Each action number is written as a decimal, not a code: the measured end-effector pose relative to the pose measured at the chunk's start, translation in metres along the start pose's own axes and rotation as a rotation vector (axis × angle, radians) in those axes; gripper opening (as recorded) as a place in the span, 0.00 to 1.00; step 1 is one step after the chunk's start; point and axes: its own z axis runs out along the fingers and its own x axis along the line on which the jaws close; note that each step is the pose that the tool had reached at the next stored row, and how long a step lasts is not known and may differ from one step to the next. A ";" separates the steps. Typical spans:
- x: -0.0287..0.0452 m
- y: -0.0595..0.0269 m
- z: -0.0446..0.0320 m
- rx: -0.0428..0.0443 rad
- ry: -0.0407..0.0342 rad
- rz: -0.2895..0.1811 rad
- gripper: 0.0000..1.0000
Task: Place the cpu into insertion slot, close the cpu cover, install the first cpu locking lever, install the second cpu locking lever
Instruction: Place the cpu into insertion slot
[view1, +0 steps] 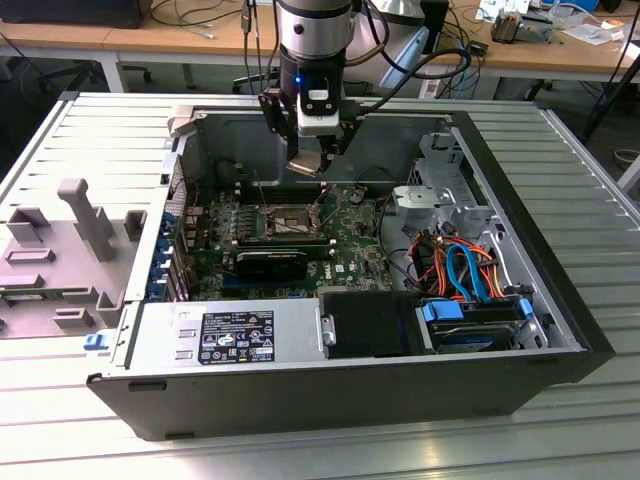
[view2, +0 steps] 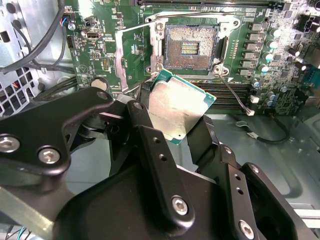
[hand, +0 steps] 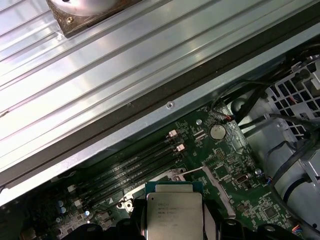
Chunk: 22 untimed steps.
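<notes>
One claw (view1: 318, 165) hangs from the arm inside the open case (view1: 330, 395), above the green board (view1: 350, 250). It is clenched on the cpu (view2: 177, 107). In the second wrist view two black fingers (view2: 152, 145) press on opposite edges of the chip, and its dull metal top is turned toward the camera at a tilt. The cpu is up in the air, clear of the board and not seated.

The slot (view2: 191, 47) lies bare, a dark square of contacts inside a silver rim. The cover (view2: 125, 60) is swung open to one side of the slot, not over it.

In the first wrist view the memory slots (hand: 135, 167) run just beyond the held chip, with a round coin cell (hand: 217, 131) on the board near them.

The case rests on a ribbed metal worktop (view1: 580, 170). A grey plastic piece (view1: 75, 240) lies on the worktop at the exterior view's left, beside the case. Inside the case, a power supply (view1: 225, 335) fills the near corner, and orange and blue cables (view1: 460, 265) bunch toward the exterior view's right.
</notes>
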 end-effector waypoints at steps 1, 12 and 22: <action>0.0000 0.0000 0.0000 0.0000 -0.0001 0.001 0.54; 0.0000 0.0000 0.0001 -0.0002 -0.0007 0.008 0.54; 0.0000 0.0000 0.0001 -0.0003 -0.0012 0.013 0.54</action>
